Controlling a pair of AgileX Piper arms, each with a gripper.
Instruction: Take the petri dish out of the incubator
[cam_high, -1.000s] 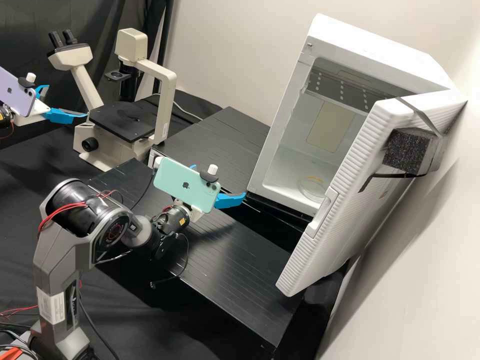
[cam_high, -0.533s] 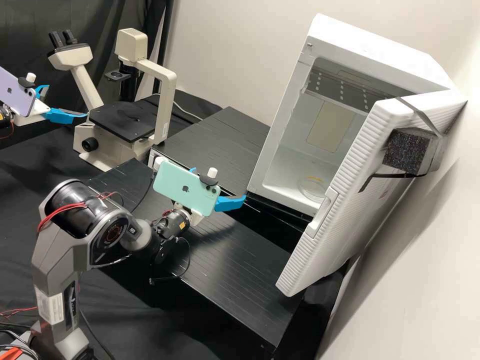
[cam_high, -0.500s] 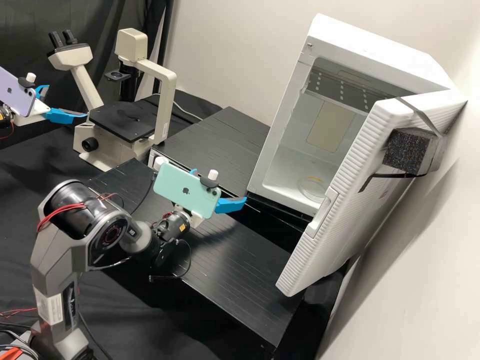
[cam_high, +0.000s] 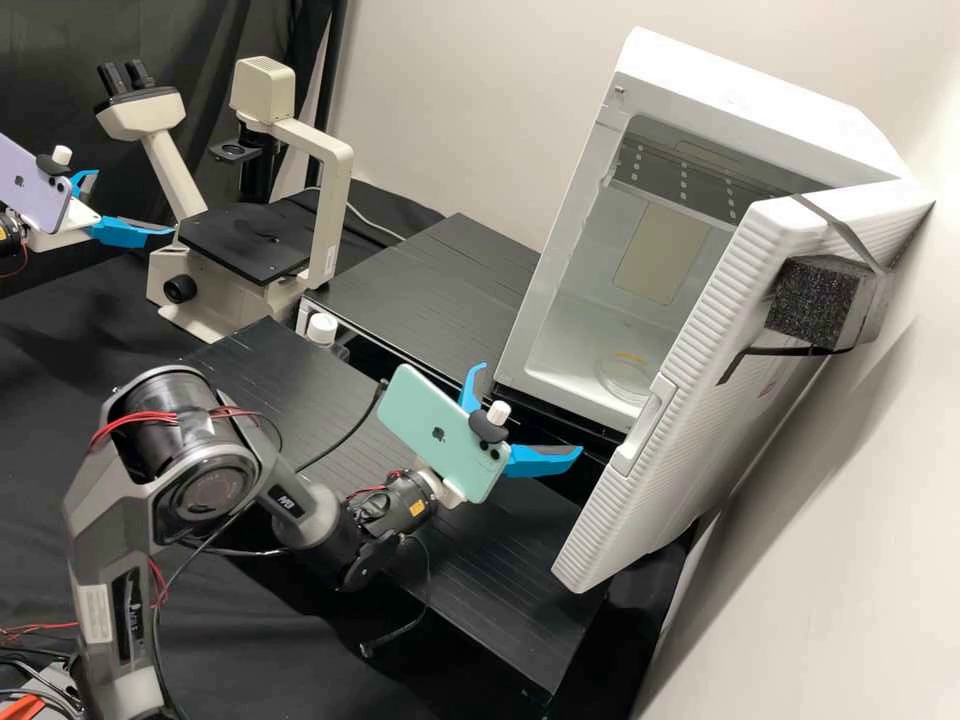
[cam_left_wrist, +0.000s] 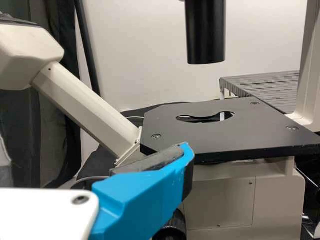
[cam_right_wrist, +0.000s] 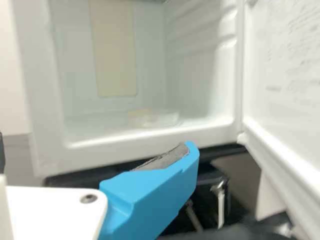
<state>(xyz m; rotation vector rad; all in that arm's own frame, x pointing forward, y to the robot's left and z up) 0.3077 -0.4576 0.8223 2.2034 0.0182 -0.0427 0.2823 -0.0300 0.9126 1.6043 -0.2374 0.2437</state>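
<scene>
The clear, round petri dish (cam_high: 622, 380) is housed inside the boxy white incubator (cam_high: 750, 90), ahead of the nearer, right white gripper (cam_high: 531, 408); its blue fingers (cam_high: 540, 461) are spread apart.

**Microscope (cam_high: 222, 284) and Incubator (cam_high: 665, 250) Mark the Place as a Laboratory**

The place is a laboratory, and its equipment says so. The cream microscope has twin black eyepieces (cam_high: 124, 78) and a flat black stage (cam_high: 245, 240), with a shaped opening cut through it. Across the black bench (cam_high: 430, 285), the white incubator stands with its ribbed door (cam_high: 705, 400) open, and a clear, round petri dish (cam_high: 625, 378) lies on its floor. A dark grey robot arm (cam_high: 115, 510), trailing red wires (cam_high: 150, 418), adds an experimental touch. Around the gear are a plain pale wall (cam_high: 460, 100) and a dark curtain (cam_high: 50, 45).
</scene>
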